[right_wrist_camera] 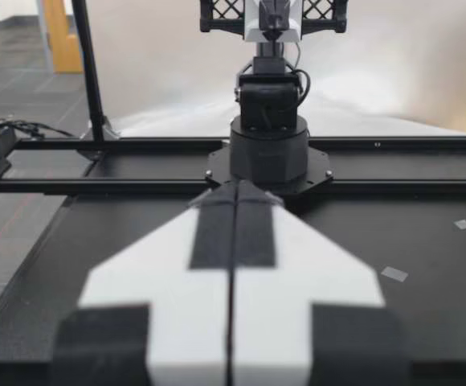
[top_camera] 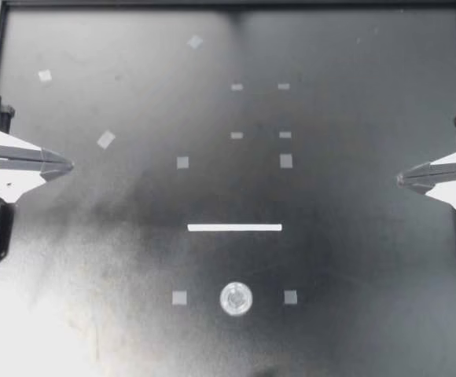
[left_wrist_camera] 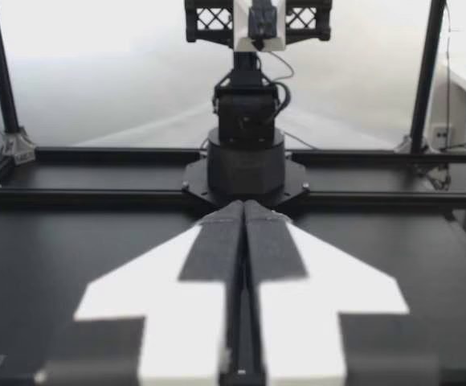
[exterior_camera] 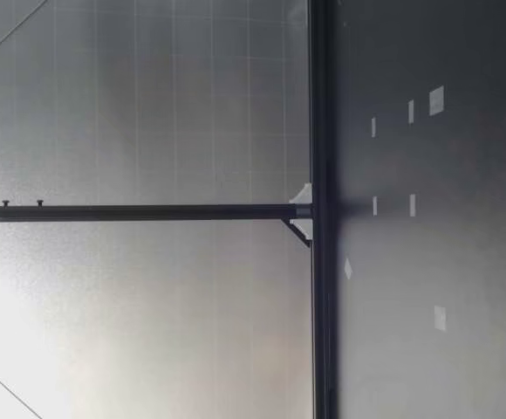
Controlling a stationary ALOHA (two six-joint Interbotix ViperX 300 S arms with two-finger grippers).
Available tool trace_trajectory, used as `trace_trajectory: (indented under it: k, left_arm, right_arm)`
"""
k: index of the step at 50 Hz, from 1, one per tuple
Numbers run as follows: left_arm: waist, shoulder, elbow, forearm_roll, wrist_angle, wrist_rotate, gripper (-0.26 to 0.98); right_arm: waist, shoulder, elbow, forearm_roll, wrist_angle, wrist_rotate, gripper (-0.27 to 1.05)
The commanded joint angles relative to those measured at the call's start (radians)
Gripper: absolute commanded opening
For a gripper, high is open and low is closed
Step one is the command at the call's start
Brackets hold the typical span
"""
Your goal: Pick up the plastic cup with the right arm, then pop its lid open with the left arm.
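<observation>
Between your left gripper [top_camera: 69,166] and right gripper [top_camera: 399,178]: open table [top_camera: 354,259]. Object: one round lidded cup, near the flat white strip [top_camera: 234,228].

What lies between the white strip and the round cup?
Nothing: in the top view only bare table separates the strip and the cup.

Matt black table [top_camera: 354,259] bears a glossy, clear lidded cup and paper-like tape [top_camera: 234,228]; my left gripper [top_camera: 69,166] and right gripper [top_camera: 399,179] show smooth white plastic, matt black pads [left_wrist_camera: 217,249].
</observation>
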Motion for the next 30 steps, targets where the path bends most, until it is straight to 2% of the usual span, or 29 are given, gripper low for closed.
trace_trajectory:
  k: [1,3,6,9,13,16,20,26,30]
  left_arm:
    - [-0.012,0.066,0.083,-0.02,-0.008,-0.021,0.0]
    - [-0.012,0.114,0.097,-0.064,-0.018,-0.038,-0.06]
    - [-0.012,0.17,0.083,-0.106,-0.021,-0.048,-0.06]
    - [-0.014,0.252,0.021,-0.117,0.005,-0.048,-0.06]
    - [-0.023,0.391,-0.104,-0.11,0.114,-0.032,-0.06]
    - [-0.029,0.483,-0.173,-0.106,0.175,-0.017,-0.06]
    - [-0.06,0.594,-0.229,-0.101,0.186,-0.006,-0.06]
    - [-0.129,0.727,-0.278,-0.101,0.143,0.002,-0.06]
    - [-0.176,0.815,-0.304,-0.101,0.097,0.0,-0.06]
  right_arm:
    - [0.0,0.028,0.02,0.0,0.0,0.003,-0.02]
    - [0.0,0.052,0.041,0.0,0.003,0.006,-0.09]
    - [0.003,0.12,0.052,0.002,0.023,0.023,-0.14]
    - [0.034,0.216,0.034,0.002,0.032,0.064,-0.13]
    - [0.075,0.37,-0.021,0.002,0.021,0.132,-0.11]
    - [0.103,0.474,-0.052,0.002,-0.006,0.181,-0.09]
    - [0.135,0.592,-0.061,0.002,-0.075,0.236,-0.04]
    - [0.195,0.781,-0.066,0.0,-0.281,0.314,0.17]
    - [0.222,0.882,-0.069,0.0,-0.394,0.354,0.42]
